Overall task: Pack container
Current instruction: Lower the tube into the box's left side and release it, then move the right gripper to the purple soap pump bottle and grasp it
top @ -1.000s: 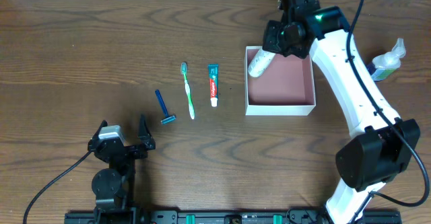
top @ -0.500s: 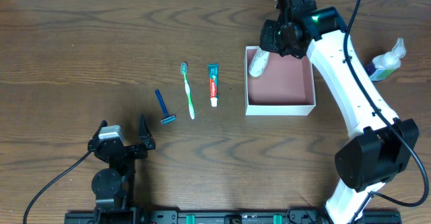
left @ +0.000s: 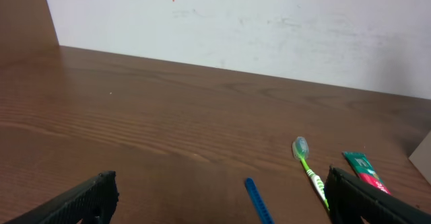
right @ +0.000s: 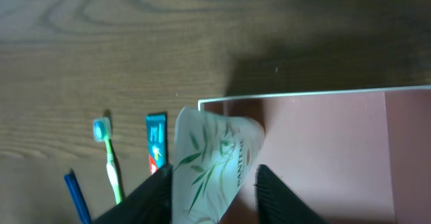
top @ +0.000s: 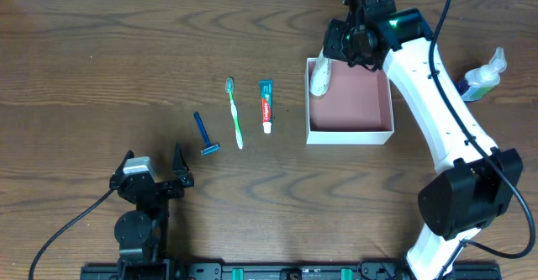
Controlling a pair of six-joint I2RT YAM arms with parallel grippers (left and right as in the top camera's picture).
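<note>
The container (top: 349, 134) is a square white box with a pink inside, at the right of the table. It also shows in the right wrist view (right: 323, 143). My right gripper (top: 334, 51) hangs over its far left corner, letting go of a white Pantene tube (top: 319, 80). The tube leans along the box's left wall. In the right wrist view the tube (right: 215, 140) sits between my fingers (right: 214, 173), its far end by the box's corner. My left gripper (top: 155, 169) is open and empty near the front edge, and shows in the left wrist view too (left: 219, 197).
A green toothbrush (top: 236, 116), a small toothpaste tube (top: 266, 105) and a blue razor (top: 203, 134) lie in a row left of the container. A bottle with a green-blue base (top: 482, 80) stands at the right edge, beyond my right arm.
My right gripper has moved a little back and to the left. The tube's upper end swung with it toward the left wall, while its lower end stayed put. The left arm has not moved.
</note>
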